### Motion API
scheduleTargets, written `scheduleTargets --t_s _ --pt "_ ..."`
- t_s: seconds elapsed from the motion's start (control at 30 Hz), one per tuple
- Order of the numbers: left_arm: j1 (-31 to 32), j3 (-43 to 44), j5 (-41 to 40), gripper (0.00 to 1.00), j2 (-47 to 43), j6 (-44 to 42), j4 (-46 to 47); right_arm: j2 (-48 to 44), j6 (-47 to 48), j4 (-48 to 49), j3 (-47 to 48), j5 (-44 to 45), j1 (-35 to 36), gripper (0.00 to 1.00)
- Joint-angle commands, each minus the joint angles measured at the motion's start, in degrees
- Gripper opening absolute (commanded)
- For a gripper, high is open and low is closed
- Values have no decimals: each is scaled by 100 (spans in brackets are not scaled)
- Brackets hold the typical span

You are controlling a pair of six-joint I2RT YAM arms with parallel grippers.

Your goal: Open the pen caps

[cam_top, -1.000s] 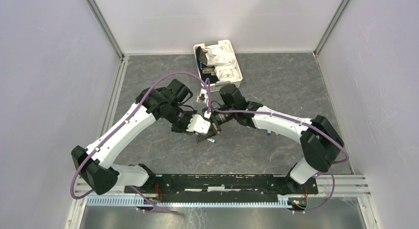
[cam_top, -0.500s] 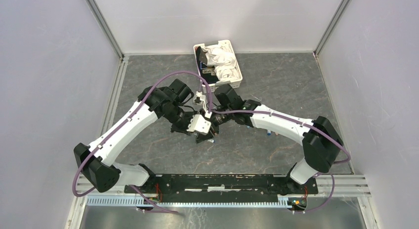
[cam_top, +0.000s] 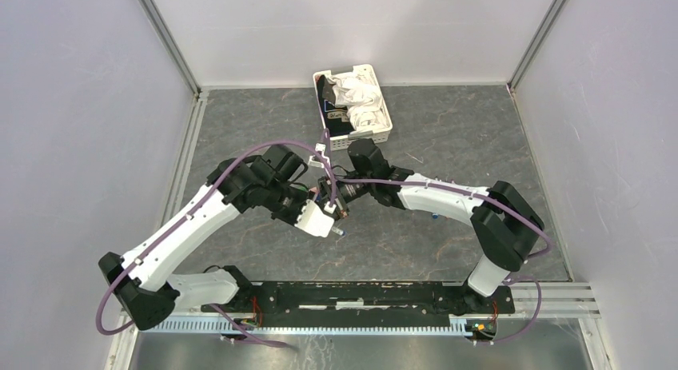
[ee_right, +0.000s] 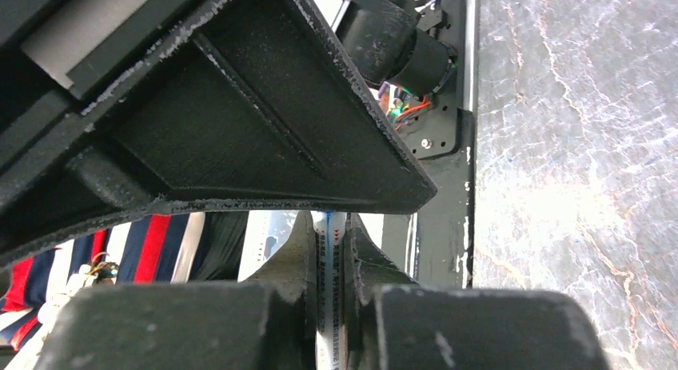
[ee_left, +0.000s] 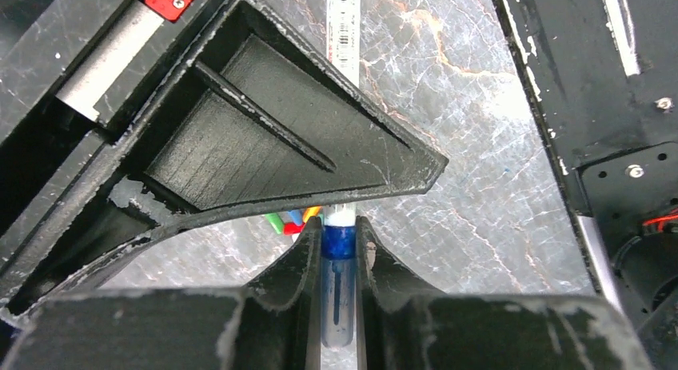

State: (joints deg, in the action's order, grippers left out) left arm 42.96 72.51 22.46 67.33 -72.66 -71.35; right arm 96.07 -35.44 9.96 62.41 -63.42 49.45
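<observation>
A white slotted basket [cam_top: 344, 71] is sitting at the far side of the table [cam_top: 472, 146], about mid-width. It is holding crumpled white material [cam_top: 357, 94] along its right side and a dark object [cam_top: 325, 93] along its left (too small to identify).

Just near of the basket, the two arms are meeting over the middle of the table. The left gripper [ee_left: 337, 226] is pinching a blue pen cap [ee_left: 337, 248], its jaws closed tight around it. The white pen barrel [ee_left: 344, 18] is running on beyond the cap. The right gripper [ee_right: 329, 226] is clamped on a white printed barrel in the same way. Behind the left gripper, short loose caps [ee_left: 289, 221] – green, red, orange – are lying together on the table, partly hidden.

The table is showing a dark grey marbled top – veined in white and rust. Pale plain walls [cam_top: 72, 106] are enclosing it on three sides, and a black rail [cam_top: 360, 294] is running along the near edge.
</observation>
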Motion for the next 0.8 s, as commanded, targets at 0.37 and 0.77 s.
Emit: scheduleTargets --t_s 0.37,0.77 --pt "108 314 -163 61 -1 -151 -393 -33 1321 -1778 535 389 -41 0" --pt "108 43 340 47 33 770 160 0 2276 -2859 1129 1256 238 0"
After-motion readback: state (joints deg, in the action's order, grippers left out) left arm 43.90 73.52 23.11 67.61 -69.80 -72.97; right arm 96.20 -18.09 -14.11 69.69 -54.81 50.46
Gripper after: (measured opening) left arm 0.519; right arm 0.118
